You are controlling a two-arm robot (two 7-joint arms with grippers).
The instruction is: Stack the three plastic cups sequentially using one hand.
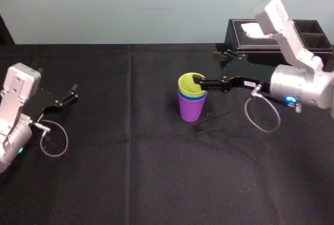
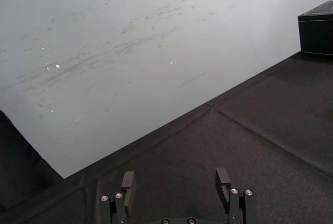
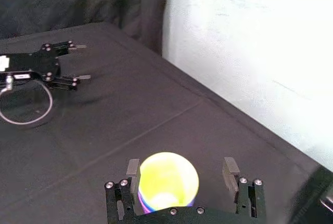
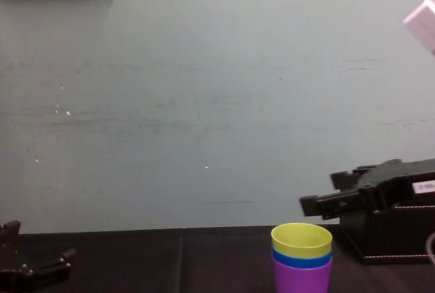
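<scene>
A pale wall (image 4: 204,102) backs a counter (image 1: 130,173) draped in black cloth. The three plastic cups stand nested in one upright stack, right of the counter's middle and towards its far edge. The purple cup (image 1: 191,108) sits at the bottom, the blue cup (image 1: 192,98) inside it, and the yellow-green cup (image 1: 190,85) on top. The right gripper (image 1: 201,82) reaches in from the counter's right edge, a little above the top cup's rim, its jaws spread apart. From the right wrist, the yellow-green cup (image 3: 167,177) shows between them. The left gripper (image 1: 74,92) lies idle near the counter's left edge, its jaws likewise apart, well away from the stack. A black box (image 1: 250,47) stands at the far right corner.
</scene>
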